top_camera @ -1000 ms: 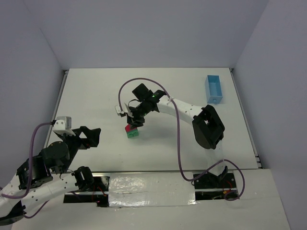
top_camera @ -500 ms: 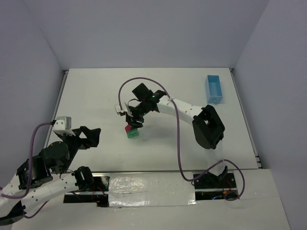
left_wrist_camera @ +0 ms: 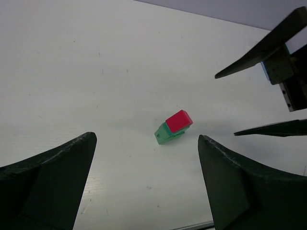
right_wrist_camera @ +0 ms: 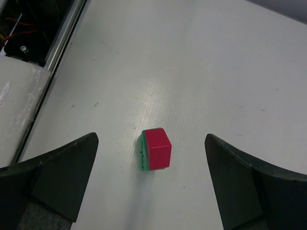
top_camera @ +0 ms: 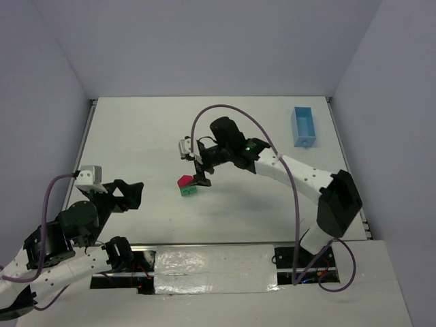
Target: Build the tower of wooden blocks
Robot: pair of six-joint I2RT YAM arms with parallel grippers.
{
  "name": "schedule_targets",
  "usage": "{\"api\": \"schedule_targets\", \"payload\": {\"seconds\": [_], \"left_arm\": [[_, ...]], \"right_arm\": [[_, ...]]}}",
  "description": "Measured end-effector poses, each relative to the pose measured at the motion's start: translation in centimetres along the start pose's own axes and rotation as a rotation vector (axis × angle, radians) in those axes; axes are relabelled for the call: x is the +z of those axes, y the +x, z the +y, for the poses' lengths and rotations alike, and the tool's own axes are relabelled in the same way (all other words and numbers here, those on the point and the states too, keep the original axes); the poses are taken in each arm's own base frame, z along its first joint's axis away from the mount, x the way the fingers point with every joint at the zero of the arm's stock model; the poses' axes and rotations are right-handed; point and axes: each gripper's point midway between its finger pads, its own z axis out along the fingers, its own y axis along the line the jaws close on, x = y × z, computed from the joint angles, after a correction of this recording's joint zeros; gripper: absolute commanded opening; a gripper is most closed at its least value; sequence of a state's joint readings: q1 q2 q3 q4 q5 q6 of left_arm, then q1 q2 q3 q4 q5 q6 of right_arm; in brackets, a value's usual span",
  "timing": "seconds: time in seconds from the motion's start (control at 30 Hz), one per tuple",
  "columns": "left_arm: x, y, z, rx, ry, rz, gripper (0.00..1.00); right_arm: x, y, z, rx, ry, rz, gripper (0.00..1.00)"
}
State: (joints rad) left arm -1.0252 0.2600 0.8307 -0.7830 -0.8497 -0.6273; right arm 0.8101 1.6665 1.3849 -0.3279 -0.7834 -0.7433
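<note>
The wood block tower (top_camera: 186,186) stands mid-table as a small stack: a red roof-like piece (right_wrist_camera: 158,147) on top of green blocks (right_wrist_camera: 143,157). It is also in the left wrist view, where the tower (left_wrist_camera: 173,127) sits some way ahead of the jaws. My right gripper (right_wrist_camera: 151,139) hovers above the stack, open, with both fingers well apart from it; from above, the right gripper (top_camera: 201,174) sits just right of the stack. My left gripper (top_camera: 136,194) rests open near the table's front left, empty, and in its own view the left gripper (left_wrist_camera: 146,143) faces the tower.
A light blue plastic box (top_camera: 304,126) stands at the far right of the table. The table's metal edge rail (right_wrist_camera: 62,33) and cabling lie at the upper left in the right wrist view. The right gripper's fingers (left_wrist_camera: 259,48) cross the left wrist view's upper right.
My right gripper has opened, let go of the red piece on the stack and drawn back up. The left arm has not moved.
</note>
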Motion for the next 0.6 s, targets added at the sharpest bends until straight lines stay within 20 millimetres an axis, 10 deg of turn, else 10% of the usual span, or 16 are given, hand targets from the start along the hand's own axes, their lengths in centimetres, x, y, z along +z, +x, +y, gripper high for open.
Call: {"api": "schedule_targets", "payload": {"seconds": [0.2,0.6], "left_arm": [[0.7,0.7,-0.6,0.039,-0.012,0.035,0.99],[0.8,1.0,-0.8,0.051,-0.012,0.047,0.99]], "right_arm": [[-1.0,-0.3,0.0,-0.008,0.083,-0.007,1.0],[3.7,7.9,-1.3,0.037,0.015,0.174,0.89]]}}
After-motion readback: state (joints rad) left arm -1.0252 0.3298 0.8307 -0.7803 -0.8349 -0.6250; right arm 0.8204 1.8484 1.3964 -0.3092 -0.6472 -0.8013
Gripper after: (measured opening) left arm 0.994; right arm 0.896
